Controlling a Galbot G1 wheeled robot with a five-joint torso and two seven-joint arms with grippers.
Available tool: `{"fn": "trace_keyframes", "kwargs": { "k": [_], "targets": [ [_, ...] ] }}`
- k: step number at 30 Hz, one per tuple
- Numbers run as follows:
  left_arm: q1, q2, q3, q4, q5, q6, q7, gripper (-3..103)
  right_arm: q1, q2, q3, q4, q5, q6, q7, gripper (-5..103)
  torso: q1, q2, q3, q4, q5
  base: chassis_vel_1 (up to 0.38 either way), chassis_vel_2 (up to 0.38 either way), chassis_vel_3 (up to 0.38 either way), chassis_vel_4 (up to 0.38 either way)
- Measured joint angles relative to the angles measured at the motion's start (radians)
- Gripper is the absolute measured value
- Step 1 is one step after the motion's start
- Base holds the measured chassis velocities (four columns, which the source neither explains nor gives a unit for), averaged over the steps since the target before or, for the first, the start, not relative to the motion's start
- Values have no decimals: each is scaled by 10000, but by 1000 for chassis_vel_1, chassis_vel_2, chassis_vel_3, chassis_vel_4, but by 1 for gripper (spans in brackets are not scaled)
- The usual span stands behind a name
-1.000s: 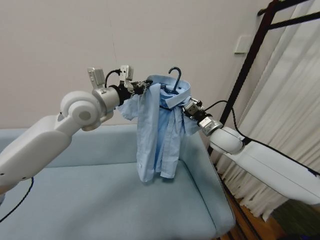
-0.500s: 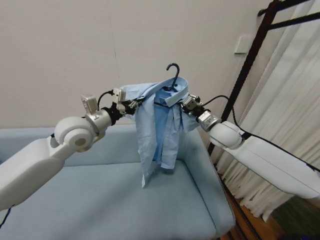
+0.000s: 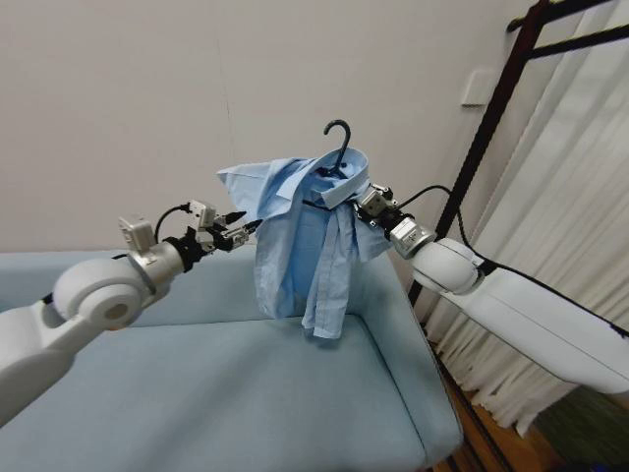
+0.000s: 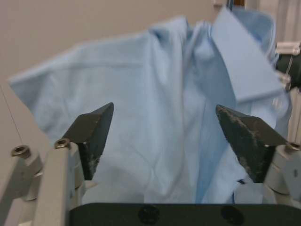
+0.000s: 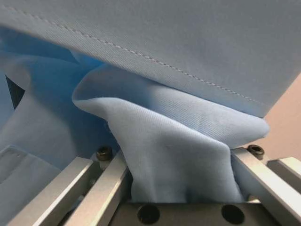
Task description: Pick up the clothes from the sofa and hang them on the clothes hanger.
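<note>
A light blue shirt [image 3: 305, 236] hangs on a black hanger [image 3: 339, 147] in the air above the sofa. My right gripper [image 3: 366, 204] is shut on the shirt's shoulder by the collar, and blue cloth [image 5: 178, 155] is bunched between its fingers. My left gripper [image 3: 239, 232] is open, just left of the shirt and apart from it. Seen from the left wrist, the shirt [image 4: 155, 122] spreads beyond the gripper's two dark fingertips [image 4: 96, 134].
The light blue sofa [image 3: 226, 393] spans the lower part of the head view. A dark clothes rack post [image 3: 486, 128] rises at the right, with pale curtains [image 3: 580, 197] behind it. A plain wall stands behind the sofa.
My left gripper has let go of the shirt's shoulder and drawn back down and to the left. The shirt now hangs from the right gripper's hold alone, a little higher.
</note>
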State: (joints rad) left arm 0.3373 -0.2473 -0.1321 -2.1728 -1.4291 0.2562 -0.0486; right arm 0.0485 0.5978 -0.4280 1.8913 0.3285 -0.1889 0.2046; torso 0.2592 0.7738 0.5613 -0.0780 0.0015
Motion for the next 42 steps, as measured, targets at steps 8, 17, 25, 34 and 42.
{"fn": "trace_keyframes", "kwargs": {
  "k": [8, 17, 25, 34, 42],
  "targets": [
    [-4523, -943, 1400, 2267, -5233, 3346, -729, 100, -184, -97, 36, -116, -1375, 735, -493, 10, 1, 0, 1, -1, -5, 0, 0, 0, 0],
    [-8243, -2887, 5000, 5027, -6090, 4806, -496, 100, -375, -107, 162, -210, -1522, 948, -484, 10, 1, -1, 2, 0, -1, 0, 0, 0, 0],
    [-9717, -4344, 7114, 7348, -293, 4897, 5225, 100, -721, -218, 402, -324, -1527, 1121, -245, 10, 4, -1, 3, 2, -3, 0, 0, 0, 0],
    [-10965, -5069, 8920, 8474, 986, 4319, 7413, 100, -723, -230, 412, -271, -1527, 1154, -178, 10, 1, -1, 1, 2, 1, 0, 0, 0, 0],
    [-11421, -5608, 9626, 9209, 1326, 4086, 8281, 100, -683, -238, 343, -75, -1481, 1099, -173, 10, 2, -1, 1, 3, 0, 0, 0, 0, 0]
  ]
}}
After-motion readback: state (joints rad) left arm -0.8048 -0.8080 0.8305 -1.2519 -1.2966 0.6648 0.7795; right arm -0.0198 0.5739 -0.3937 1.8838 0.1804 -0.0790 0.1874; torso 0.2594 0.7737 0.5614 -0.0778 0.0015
